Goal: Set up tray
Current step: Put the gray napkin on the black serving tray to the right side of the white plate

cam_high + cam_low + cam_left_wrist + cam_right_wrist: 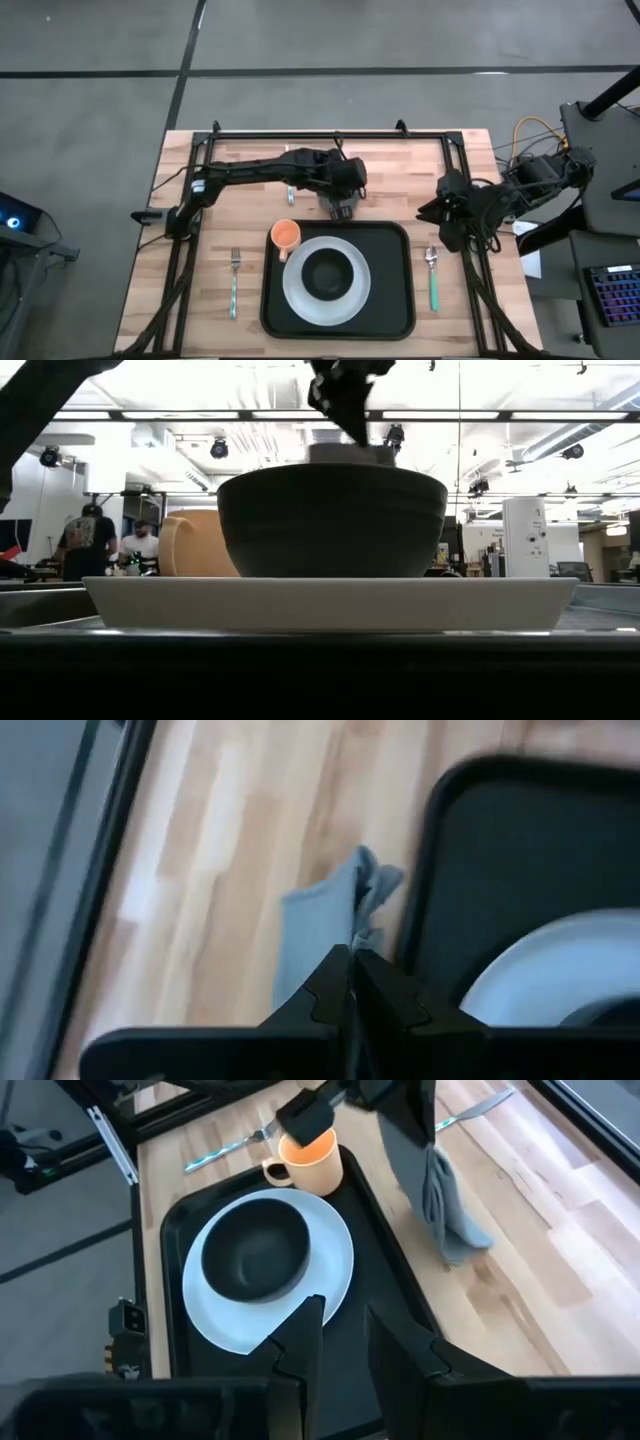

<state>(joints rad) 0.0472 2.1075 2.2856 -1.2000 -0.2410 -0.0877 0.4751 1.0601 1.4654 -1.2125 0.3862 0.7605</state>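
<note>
The black tray (385,300) lies at the table's near middle. It bears a white plate (296,292) with a black bowl (327,275) and an orange cup (286,235). My left gripper (343,204) hangs over the tray's far rim, shut on a grey napkin (440,1200). My right gripper (340,1335) stands open and holds nothing, raised at the table's right side (440,215), pointing toward the tray. A fork (234,282) lies on the wood left of the tray, and a spoon (432,280) right of it. My left gripper pinches a bunched upper part of the napkin (355,935) between its two shut fingers, slanting down from the far side. The cloth hangs slack below the fingers. Its lower end (465,1245) hangs clear of the wood just beyond the tray's far rim.
Another utensil (480,1105) lies on the wood near the table's far edge, under the left arm. A black frame (330,133) runs along the table's far and side edges. Bare wood shows between the tray and the far edge. People stand in the room behind (90,535).
</note>
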